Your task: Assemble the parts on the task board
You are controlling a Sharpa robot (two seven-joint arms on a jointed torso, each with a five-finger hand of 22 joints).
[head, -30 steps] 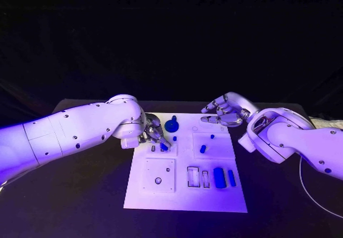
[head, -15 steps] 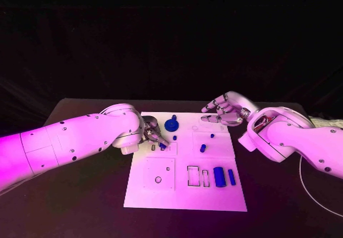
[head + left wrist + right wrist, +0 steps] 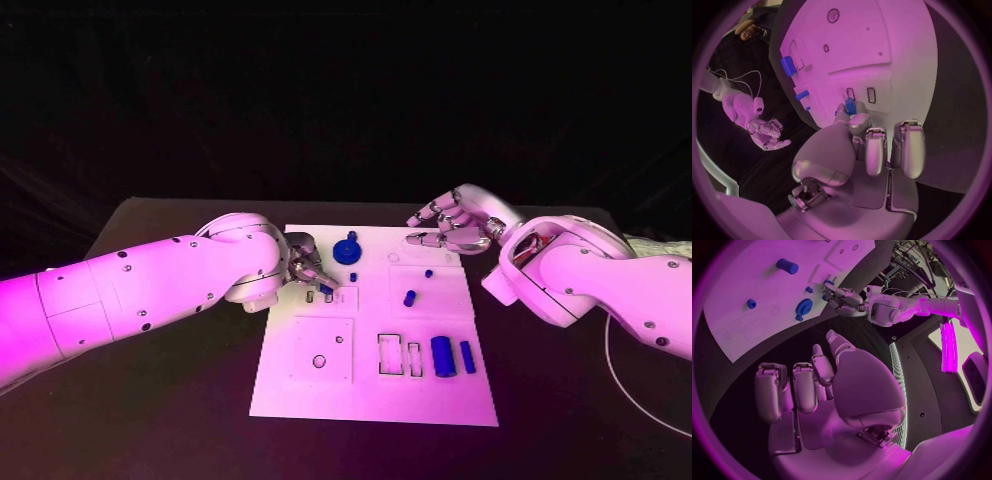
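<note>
The white task board lies in the middle of the black table. My left hand is low over the board's far left part and pinches a small blue part between thumb and a finger, just above two narrow slots. A round blue part stands just beyond it. My right hand hovers over the board's far right corner, fingers apart, holding nothing.
Small blue pegs stand mid-board. A thick blue cylinder and a thin blue bar lie near the board's right edge beside rectangular recesses. Bare black table surrounds the board.
My left arm has sunk and shifted a little, with the small blue part still in its fingertips over the same spot. The right hand has stayed where it was.
</note>
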